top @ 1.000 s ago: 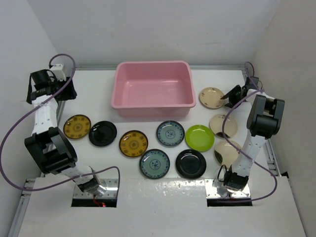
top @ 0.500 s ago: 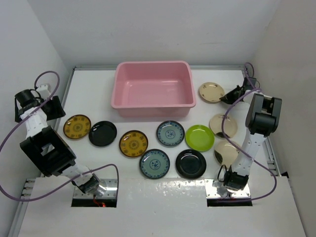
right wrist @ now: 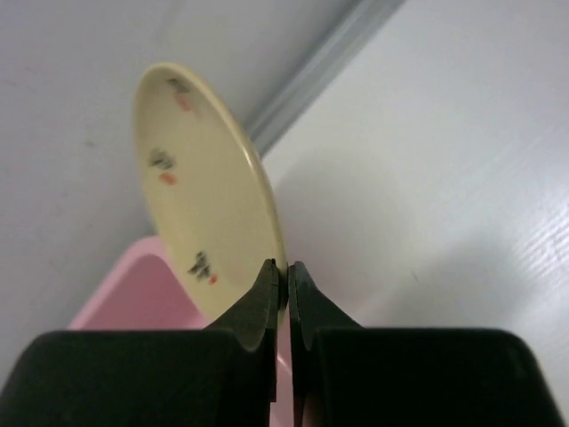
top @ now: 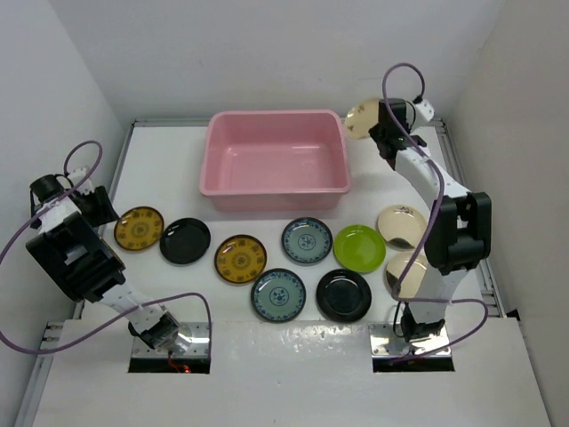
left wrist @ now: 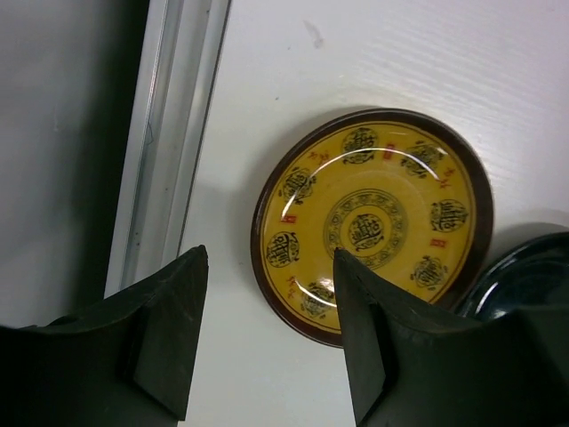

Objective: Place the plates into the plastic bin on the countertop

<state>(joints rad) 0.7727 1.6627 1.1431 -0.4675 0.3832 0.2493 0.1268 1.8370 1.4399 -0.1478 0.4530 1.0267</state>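
None of the 10 plates is inside the pink plastic bin [top: 276,197] yet. The bin stands against the middle of the far edge of the tabletop [top: 169,160], and its floor shows bare pink.

The 1st delivery looks underway. The right hand [right wrist: 284,276] is clamped together on the rim of a cream plate [right wrist: 200,187], held on edge in the air just beside the bin's far right corner. It likely needs only a short carry over the rim before release.

The left hand [left wrist: 268,258] hangs with its fingers apart and holds nothing. It is over the yellow-brown patterned plate [left wrist: 373,222] that lies near the left edge of the tabletop, so that plate is probably next.

The other 8 plates lie flat between the bin and the near edge:
- a black plate [top: 185,240]
- a 2nd yellow-brown plate [top: 240,259]
- 2 blue-grey plates [top: 307,240]
- a lime green plate [top: 359,248]
- a 2nd black plate [top: 343,294]
- 2 more cream plates [top: 402,225] toward the right edge, the nearer one partly hidden by the right arm

That leaves 1 plate in transit and 9 to collect.
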